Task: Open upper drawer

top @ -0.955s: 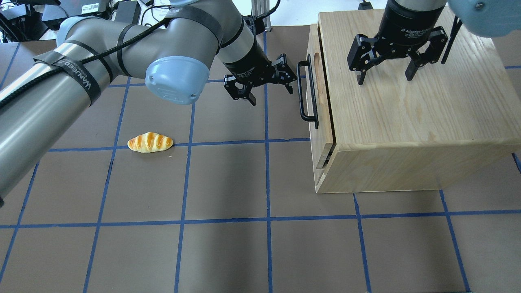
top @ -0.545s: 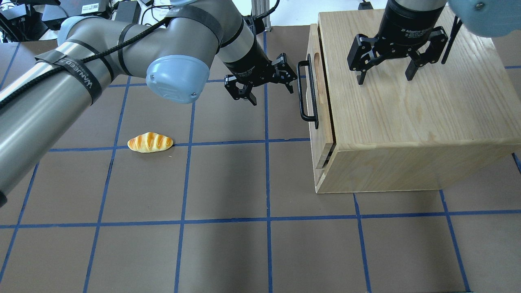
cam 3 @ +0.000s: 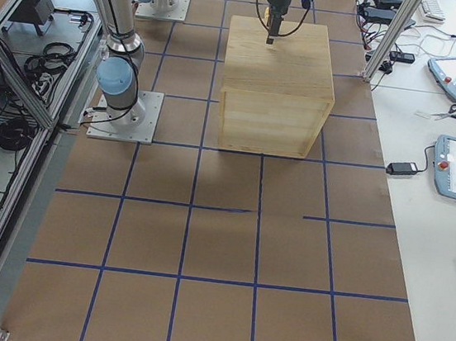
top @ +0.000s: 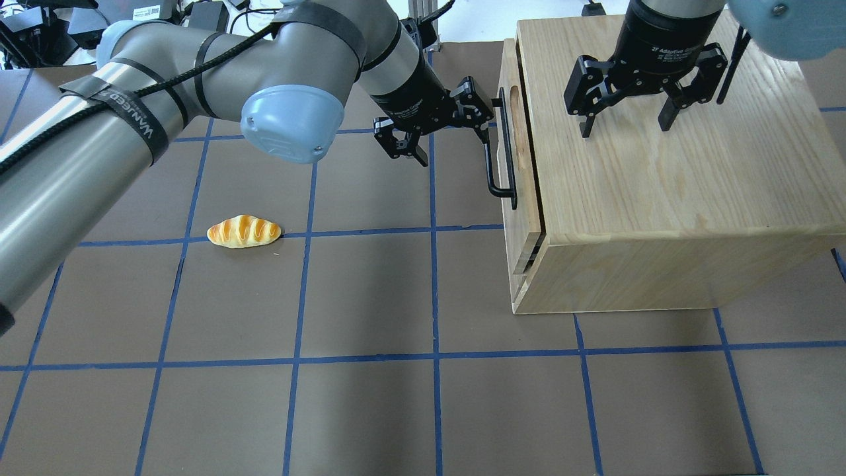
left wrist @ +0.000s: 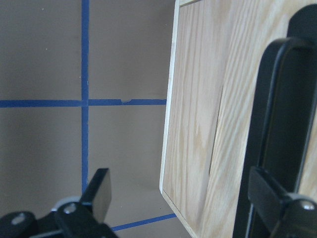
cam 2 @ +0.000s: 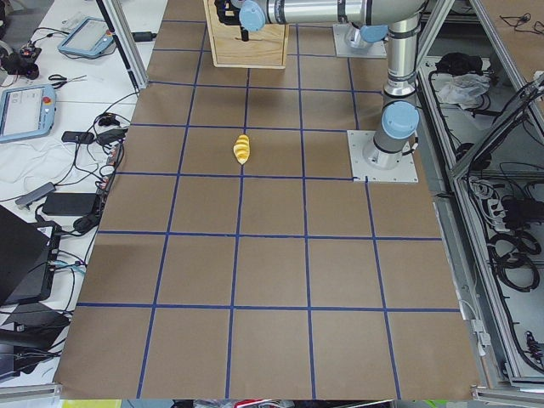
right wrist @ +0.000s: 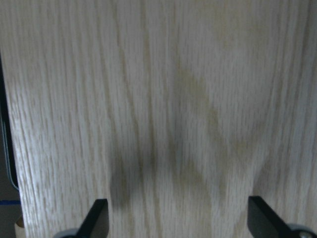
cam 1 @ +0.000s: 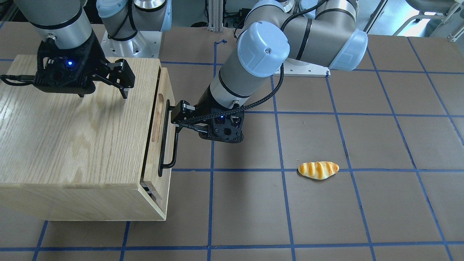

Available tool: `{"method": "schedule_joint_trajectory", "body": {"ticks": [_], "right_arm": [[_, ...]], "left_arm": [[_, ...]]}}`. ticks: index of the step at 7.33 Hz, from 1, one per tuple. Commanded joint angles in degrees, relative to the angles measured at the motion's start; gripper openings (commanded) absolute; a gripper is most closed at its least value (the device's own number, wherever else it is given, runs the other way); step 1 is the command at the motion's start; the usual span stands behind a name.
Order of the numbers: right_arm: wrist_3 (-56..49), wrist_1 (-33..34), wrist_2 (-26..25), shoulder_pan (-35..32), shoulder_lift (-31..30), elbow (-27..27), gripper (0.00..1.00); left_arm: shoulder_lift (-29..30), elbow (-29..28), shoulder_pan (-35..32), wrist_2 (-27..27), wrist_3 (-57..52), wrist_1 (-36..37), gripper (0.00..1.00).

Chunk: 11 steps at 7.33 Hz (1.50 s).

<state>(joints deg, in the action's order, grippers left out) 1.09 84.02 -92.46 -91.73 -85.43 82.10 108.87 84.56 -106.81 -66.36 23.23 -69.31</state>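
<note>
Light-oak upper drawer [top: 527,225], black bar handle [top: 490,172], left gripper [top: 455,147], right gripper [top: 625,129], jaws apart

The upper drawer [top: 525,225] and cabinet [top: 661,185] are matt light oak with visible grain, and the bar handle [top: 490,168] looks like smooth black metal. Table [top: 370,297] is matt brown, bread roll [top: 244,231] is glossy.
</note>
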Motion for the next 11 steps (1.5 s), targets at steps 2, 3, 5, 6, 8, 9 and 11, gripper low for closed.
{"method": "schedule_joint_trajectory", "body": {"ticks": [2, 3, 5, 6, 8, 9, 11], "right_arm": [[-0.03, 0.0, 0.0, -0.03, 0.0, -0.01, 1.0], [0.05, 0.0, 0.0, 0.06, 0.0, 0.07, 1.0], [-0.03, 0.0, 0.0, 0.06, 0.0, -0.01, 1.0], [-0.03, 0.0, 0.0, -0.03, 0.0, -0.01, 1.0], [-0.03, 0.0, 0.0, -0.03, 0.0, -0.01, 1.0], [0.05, 0.0, 0.0, -0.03, 0.0, 0.07, 1.0], [-0.03, 0.0, 0.0, -0.03, 0.0, -0.01, 1.0]], "left_arm": [[1.17, -0.09, -1.82, 0.0, 0.76, 0.41, 1.0], [1.09, -0.01, -1.83, 0.0, 0.59, 0.49, 1.0], [1.26, 0.34, -1.91, -0.17, -0.11, 0.67, 1.0], [1.78, 0.43, -1.91, -0.17, 0.5, 1.28, 1.0], [2.14, 0.43, -2.18, -0.17, 0.5, 1.37, 1.0], [2.14, 0.43, -2.26, -0.09, 0.5, 1.37, 1.0], [2.49, 0.69, -2.27, -0.61, -0.11, 1.37, 1.0]]}}
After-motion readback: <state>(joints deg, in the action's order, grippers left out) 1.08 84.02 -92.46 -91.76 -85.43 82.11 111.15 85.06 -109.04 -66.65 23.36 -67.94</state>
